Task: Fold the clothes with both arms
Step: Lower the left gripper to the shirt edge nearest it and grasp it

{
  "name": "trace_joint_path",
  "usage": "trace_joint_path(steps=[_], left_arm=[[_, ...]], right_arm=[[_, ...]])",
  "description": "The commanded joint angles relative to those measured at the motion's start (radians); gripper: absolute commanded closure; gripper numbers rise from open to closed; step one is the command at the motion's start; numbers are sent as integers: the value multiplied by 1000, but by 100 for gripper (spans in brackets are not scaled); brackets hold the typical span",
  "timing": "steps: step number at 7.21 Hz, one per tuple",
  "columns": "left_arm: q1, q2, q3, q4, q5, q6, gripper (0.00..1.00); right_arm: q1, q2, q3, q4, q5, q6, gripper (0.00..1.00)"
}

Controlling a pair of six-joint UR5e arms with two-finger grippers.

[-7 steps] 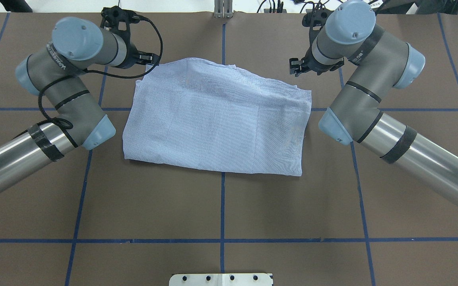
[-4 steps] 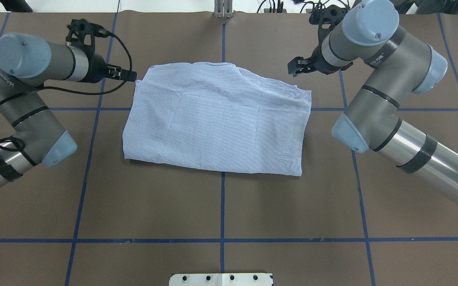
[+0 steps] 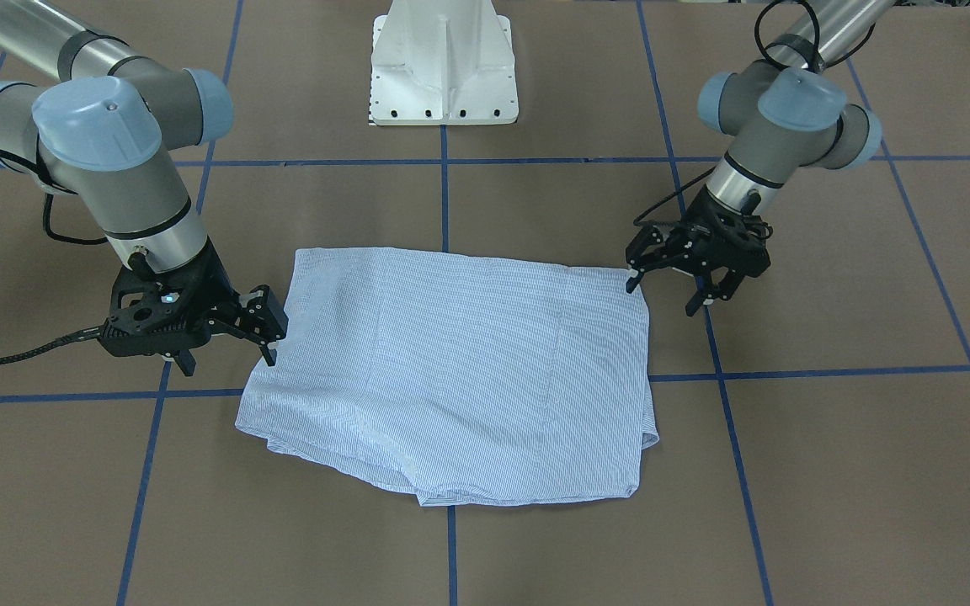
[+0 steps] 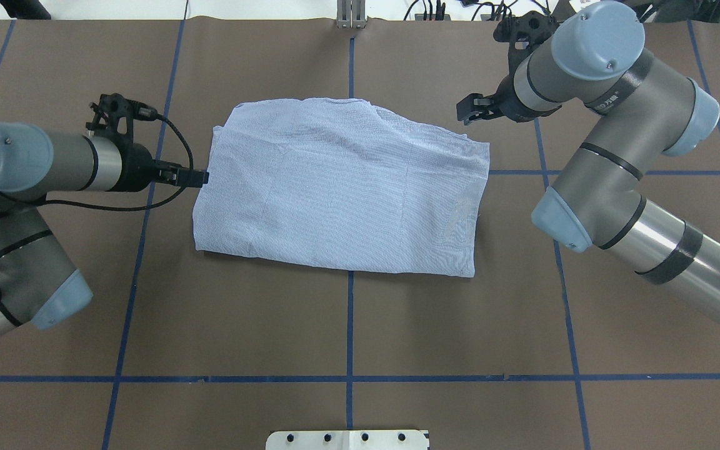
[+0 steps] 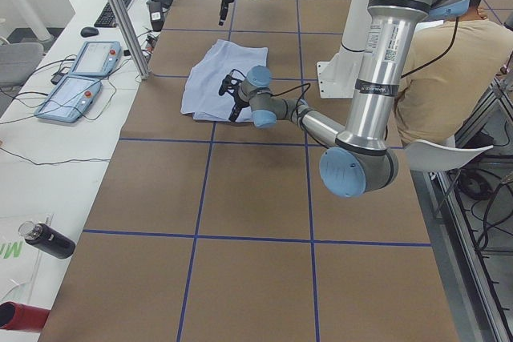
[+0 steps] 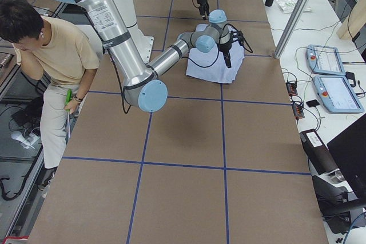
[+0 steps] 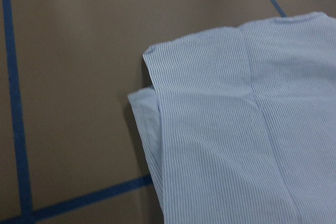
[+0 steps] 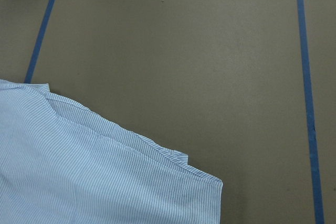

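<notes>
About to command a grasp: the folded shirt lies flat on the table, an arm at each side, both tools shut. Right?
Not quite: both tools are open. The front-facing view shows the left tool and the right tool with fingers spread, one at each side of the folded shirt, flat on the table.

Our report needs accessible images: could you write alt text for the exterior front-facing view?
A folded blue-and-white striped shirt lies flat on a brown table marked with blue tape lines. The left tool, open, is beside the shirt's top corner at the view's right; the right tool, open, is beside its edge at the view's left.
</notes>
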Motion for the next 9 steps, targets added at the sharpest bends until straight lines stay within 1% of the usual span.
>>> trace_joint_path(steps=[1, 5, 7, 8, 9], left_arm=[[102, 16, -12, -1, 81, -141, 13], [110, -3, 24, -2, 87, -154, 33], [110, -30, 40, -2, 87, -156, 49], [110, -44, 53, -3, 87, -157, 65], [110, -44, 54, -3, 87, -157, 98]], right_arm=[[-3, 1, 1, 2, -1, 1, 0], [-4, -1, 3, 2, -4, 1, 0], [-4, -1, 4, 3, -5, 1, 0], [-4, -1, 4, 3, -5, 1, 0], [-4, -1, 4, 3, -5, 1, 0]])
